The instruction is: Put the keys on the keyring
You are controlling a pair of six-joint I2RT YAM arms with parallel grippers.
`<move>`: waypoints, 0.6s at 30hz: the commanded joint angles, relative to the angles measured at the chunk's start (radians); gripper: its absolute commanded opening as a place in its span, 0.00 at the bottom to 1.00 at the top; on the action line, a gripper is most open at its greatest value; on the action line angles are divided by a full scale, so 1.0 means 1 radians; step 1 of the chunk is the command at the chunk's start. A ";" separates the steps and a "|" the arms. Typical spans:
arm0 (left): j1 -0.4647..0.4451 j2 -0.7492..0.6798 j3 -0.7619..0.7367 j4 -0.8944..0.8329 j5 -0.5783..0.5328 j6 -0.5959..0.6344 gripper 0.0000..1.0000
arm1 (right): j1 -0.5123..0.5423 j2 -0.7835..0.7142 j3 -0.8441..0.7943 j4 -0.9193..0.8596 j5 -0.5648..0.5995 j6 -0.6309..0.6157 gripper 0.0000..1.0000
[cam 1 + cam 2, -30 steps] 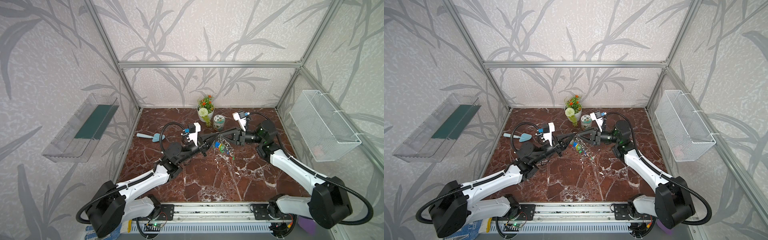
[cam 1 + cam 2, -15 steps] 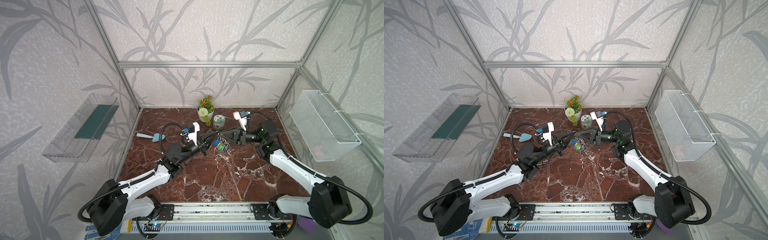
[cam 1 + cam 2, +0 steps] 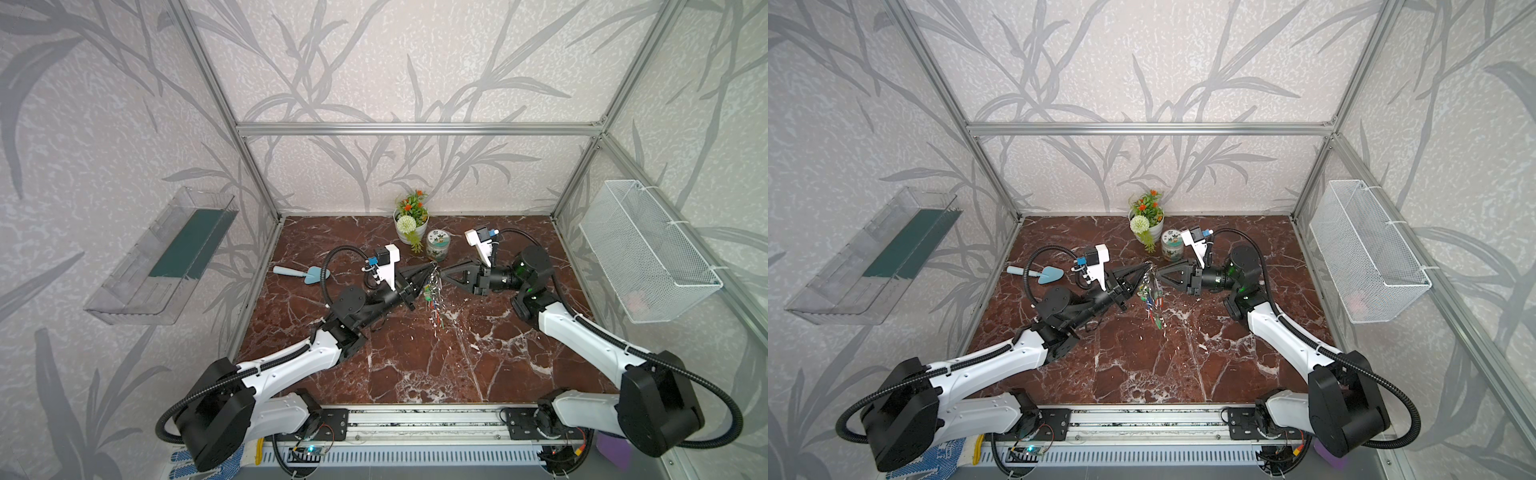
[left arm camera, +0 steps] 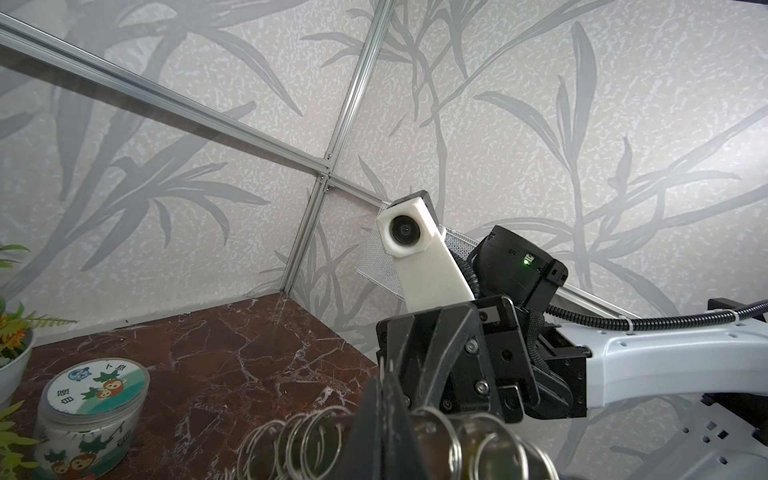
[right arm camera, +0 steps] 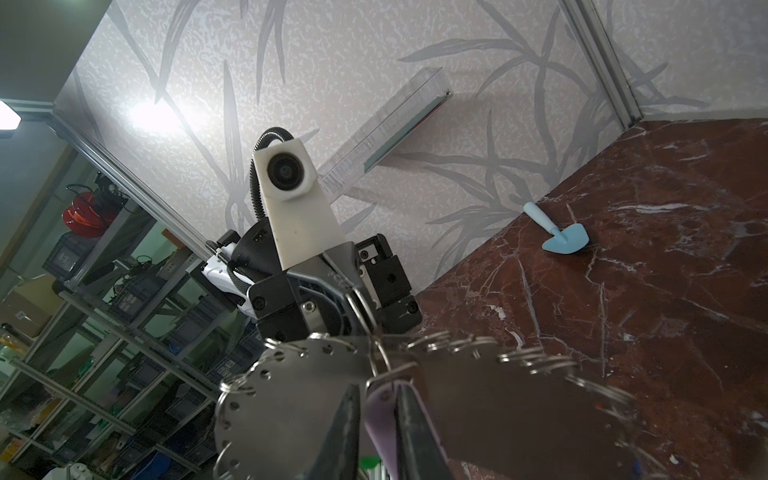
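Observation:
My left gripper (image 3: 430, 268) is shut on the keyring (image 3: 432, 286), a silvery round plate with small split rings (image 4: 316, 436) through holes along its rim. Coloured tags and small keys dangle under it above the marble floor in both top views. My right gripper (image 3: 444, 276) meets it from the right, tip to tip. In the right wrist view the keys show as a pale lilac tag (image 5: 384, 419) between my right fingers (image 5: 349, 415), lying against one finger with a thin gap to the other. The tag's wire ring reaches the keyring (image 5: 291, 395).
A white flower pot (image 3: 409, 226) and a round lidded tin (image 3: 437, 245) stand just behind the grippers. A blue toy trowel (image 3: 303, 274) lies to the left. A wire basket (image 3: 644, 249) hangs on the right wall, a clear shelf (image 3: 166, 253) on the left wall.
Half a second ago the bunch of tags was drawn up close under the grippers; now it hangs down long again. Both arms have barely shifted.

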 commanded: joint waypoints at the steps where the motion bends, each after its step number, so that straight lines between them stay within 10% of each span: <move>1: 0.000 -0.008 0.027 0.090 0.013 -0.013 0.00 | -0.044 -0.058 -0.009 0.011 -0.003 0.003 0.24; 18: -0.001 0.054 0.041 0.167 0.075 -0.072 0.00 | 0.005 -0.027 0.111 -0.117 0.015 -0.086 0.39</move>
